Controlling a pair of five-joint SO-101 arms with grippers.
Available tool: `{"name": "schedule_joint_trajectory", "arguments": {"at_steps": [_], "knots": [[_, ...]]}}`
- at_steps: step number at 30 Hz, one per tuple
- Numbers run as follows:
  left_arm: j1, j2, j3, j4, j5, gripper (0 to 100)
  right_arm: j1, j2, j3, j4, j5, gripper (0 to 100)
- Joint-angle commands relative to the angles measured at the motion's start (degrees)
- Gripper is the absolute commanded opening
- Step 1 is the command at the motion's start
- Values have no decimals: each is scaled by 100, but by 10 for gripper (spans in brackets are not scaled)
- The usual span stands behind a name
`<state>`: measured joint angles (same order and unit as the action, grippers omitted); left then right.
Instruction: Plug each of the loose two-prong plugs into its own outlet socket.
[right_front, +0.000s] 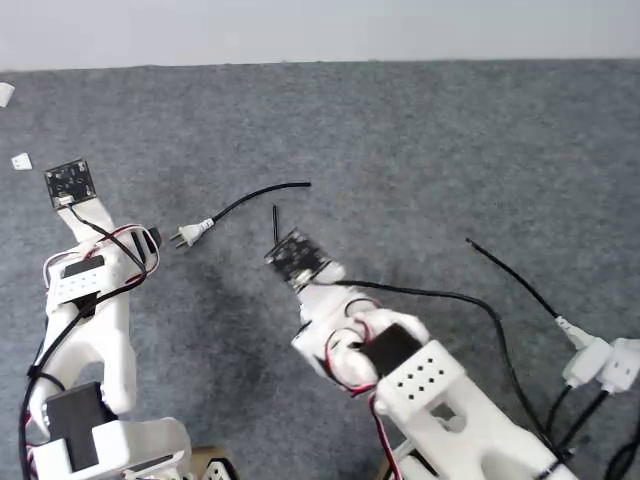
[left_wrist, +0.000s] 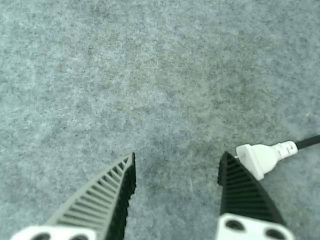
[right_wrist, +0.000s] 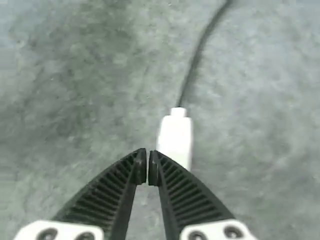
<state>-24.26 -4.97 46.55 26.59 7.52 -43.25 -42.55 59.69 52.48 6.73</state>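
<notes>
Your left pincer (left_wrist: 178, 157) sits spread beside the white plug (right_front: 190, 234), right of centre in its wrist view, likely to straddle it; right pincer (right_wrist: 147, 160) pressed together, second plug (right_wrist: 175, 140) just beyond its tips.

A: High cam?
B: Fixed overhead, wide, looking down on the grey mat (right_front: 420, 130). Left arm (right_front: 95, 340) and right arm (right_front: 440, 395) near, wall (right_front: 320, 30) far.
A: Wrist cams?
B: Each looks down past its own tips, tight on the mat: left gripper (left_wrist: 177, 162), right gripper (right_wrist: 148, 159).
A: Overlap?
B: High and left wrist share the white plug (right_front: 190, 234) (left_wrist: 262, 156), left of centre in the high view. All three share the mat.
</notes>
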Motion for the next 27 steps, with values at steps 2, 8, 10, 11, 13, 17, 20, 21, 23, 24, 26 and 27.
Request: {"name": "schedule_joint_trajectory", "arguments": {"at_steps": [2, 8, 10, 11, 13, 17, 20, 21, 23, 24, 26, 27], "knots": [[-26, -255, -57, -132, -35, 255, -382, 514, -88, -145, 264, 8], [-26, -255, -57, -132, -35, 255, -136, 1270, -325, -453, 308, 8], [-35, -255, -57, -132, -35, 255, 136, 1455, -422, -532, 325, 8], [-35, -255, -57, -132, -35, 255, 259, 1543, -492, -558, 404, 8], [-35, -255, -57, -132, -35, 255, 505, 1736, -563, -664, 527, 8], [-35, -255, -57, -132, -35, 255, 831, 1965, -580, -1007, 589, 8], [-44, -255, -57, -132, -35, 255, 884, 2000, -589, -1042, 589, 8], [-44, -255, -48, -132, -35, 255, 884, 2000, -589, -1042, 589, 8], [-44, -255, -48, -132, -35, 255, 892, 2000, -589, -1042, 589, 8], [-44, -255, -48, -132, -35, 255, 892, 2000, -589, -1042, 589, 8], [-44, -255, -48, -132, -35, 255, 892, 2026, -589, -1051, 589, 8], [-44, -255, -48, -132, -35, 255, 892, 2035, -589, -1051, 589, 8]]}}
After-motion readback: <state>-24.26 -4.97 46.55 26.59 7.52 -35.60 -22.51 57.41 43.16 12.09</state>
